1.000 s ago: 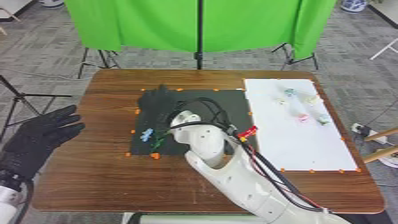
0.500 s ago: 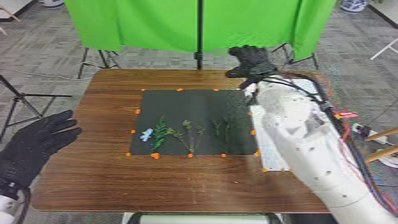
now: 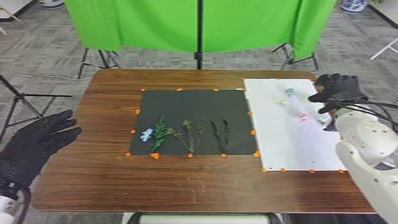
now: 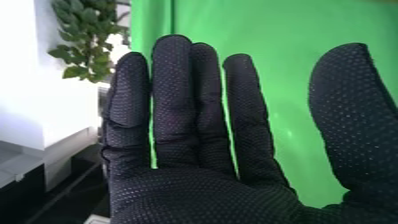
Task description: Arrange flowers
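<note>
My right hand (image 3: 339,90) is over the far right edge of the white sheet (image 3: 293,145), beside the small pale blue and pink flowers (image 3: 303,118). In the right wrist view the right hand (image 4: 200,195) has straight fingers and a spread thumb, holding nothing. My left hand (image 3: 37,142) rests open off the table's left side. On the dark mat (image 3: 191,100) lie a light blue flower (image 3: 147,134), a green fern-like sprig (image 3: 159,134), a thin branched stem (image 3: 190,136) and a slender green stem pair (image 3: 220,136), apart from one another.
Orange markers (image 3: 155,156) line the edges of the mat and sheet. Bare brown wood (image 3: 178,185) spans the table's near part. A green curtain (image 3: 160,25) on stands hangs behind the far edge.
My right arm has swung from above the dark mat, past the sheet's far left corner, to the sheet's right side, uncovering the stems on the mat. The left hand has stayed nearly still.
</note>
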{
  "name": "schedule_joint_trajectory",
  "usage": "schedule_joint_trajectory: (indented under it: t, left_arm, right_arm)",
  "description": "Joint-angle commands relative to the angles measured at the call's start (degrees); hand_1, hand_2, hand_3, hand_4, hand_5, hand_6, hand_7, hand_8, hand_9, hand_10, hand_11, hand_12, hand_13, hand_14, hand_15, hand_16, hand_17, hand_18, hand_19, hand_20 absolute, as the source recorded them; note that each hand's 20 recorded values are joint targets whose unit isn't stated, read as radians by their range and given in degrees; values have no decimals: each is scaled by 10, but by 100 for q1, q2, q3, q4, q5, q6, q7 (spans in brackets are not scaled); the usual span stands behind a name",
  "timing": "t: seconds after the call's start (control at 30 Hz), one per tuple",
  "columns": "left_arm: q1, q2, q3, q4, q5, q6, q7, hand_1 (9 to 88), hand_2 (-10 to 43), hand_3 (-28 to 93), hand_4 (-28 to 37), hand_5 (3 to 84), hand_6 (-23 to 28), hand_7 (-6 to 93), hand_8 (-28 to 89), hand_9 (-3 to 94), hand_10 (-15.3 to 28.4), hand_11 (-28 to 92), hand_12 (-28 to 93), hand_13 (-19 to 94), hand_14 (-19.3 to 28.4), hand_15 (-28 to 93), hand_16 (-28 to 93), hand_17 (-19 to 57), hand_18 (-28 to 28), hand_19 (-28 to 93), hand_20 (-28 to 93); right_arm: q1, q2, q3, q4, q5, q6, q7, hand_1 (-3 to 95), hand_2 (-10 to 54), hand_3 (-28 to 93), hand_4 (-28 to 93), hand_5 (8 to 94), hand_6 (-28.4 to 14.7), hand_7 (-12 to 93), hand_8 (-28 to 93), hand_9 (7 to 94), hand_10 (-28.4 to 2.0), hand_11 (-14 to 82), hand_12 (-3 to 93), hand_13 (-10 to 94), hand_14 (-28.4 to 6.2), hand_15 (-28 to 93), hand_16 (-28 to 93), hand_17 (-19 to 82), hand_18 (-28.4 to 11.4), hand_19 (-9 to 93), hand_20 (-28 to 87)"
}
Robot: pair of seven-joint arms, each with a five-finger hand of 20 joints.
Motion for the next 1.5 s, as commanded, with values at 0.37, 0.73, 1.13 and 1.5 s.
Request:
schedule_joint_trajectory:
  t: [0.37,0.73,1.13,1.5]
  left_arm:
    - [45,-56,-2,12,31,24,-62,289,49,697,-241,405,46,199,-108,351,120,267,156,279,156,409,-35,-61,224,524,13]
    - [60,-12,-25,-15,-5,81,-15,290,47,700,-243,404,45,202,-110,353,119,271,156,280,156,412,-37,-61,224,524,11]
    - [84,-57,-63,-42,7,66,-5,289,47,701,-245,405,44,207,-112,354,119,276,154,281,156,416,-39,-61,223,525,8]
    - [41,-17,-84,-19,-4,91,-28,289,47,702,-246,405,44,209,-113,354,119,278,154,281,155,419,-41,-60,223,526,7]
  right_arm:
    - [-296,-37,-86,25,-134,-343,-147,266,-95,864,-283,474,-11,292,-207,514,-85,453,220,507,-64,629,156,233,-168,755,362]
    - [-103,-114,-332,266,-287,-603,-194,267,-95,862,-283,483,-9,296,-208,529,-85,459,220,520,-63,633,156,238,-167,762,369]
    - [-29,-134,-540,449,-364,-492,-227,290,-95,871,-282,521,1,306,-213,578,-82,459,225,560,-58,623,164,249,-167,772,375]
    - [107,-123,-782,618,-535,158,-330,468,-95,815,-282,681,15,501,-151,845,-22,211,454,747,-21,548,324,326,-163,818,385]
